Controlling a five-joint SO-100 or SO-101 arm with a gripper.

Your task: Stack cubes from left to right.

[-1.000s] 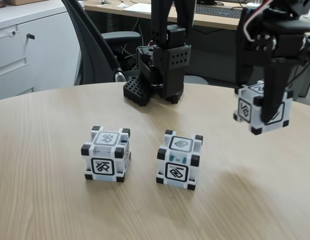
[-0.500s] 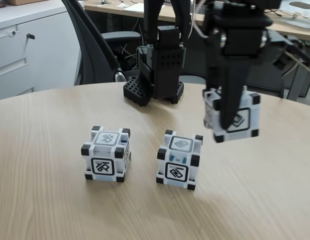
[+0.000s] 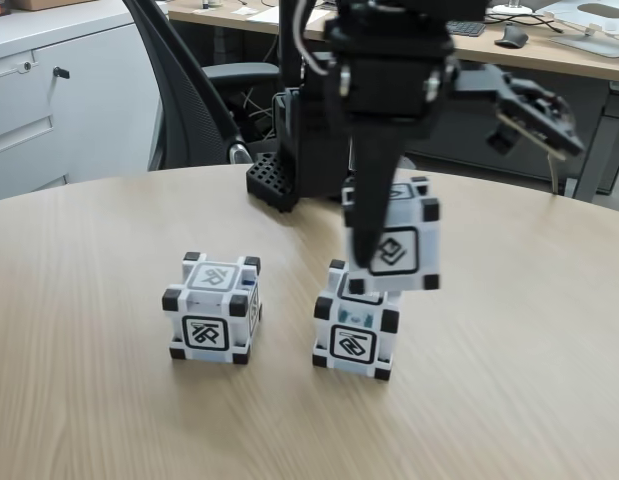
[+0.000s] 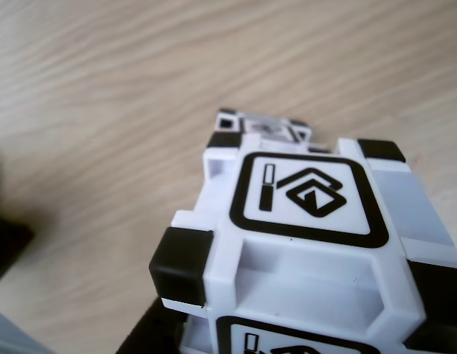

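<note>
The gripper [image 3: 381, 255] is clamped on a cube [image 3: 397, 240], holding it just above the middle cube [image 3: 355, 333] on the table [image 3: 509, 380], apparently lining up to stack; a third cube [image 3: 213, 308] sits left.

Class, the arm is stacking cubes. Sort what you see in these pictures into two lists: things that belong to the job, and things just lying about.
Belongs to the job:
- held cube, in the claw
- middle cube, on the table
- left cube

Just lying about:
- office chair
- cabinet
- desk with a mouse
</note>
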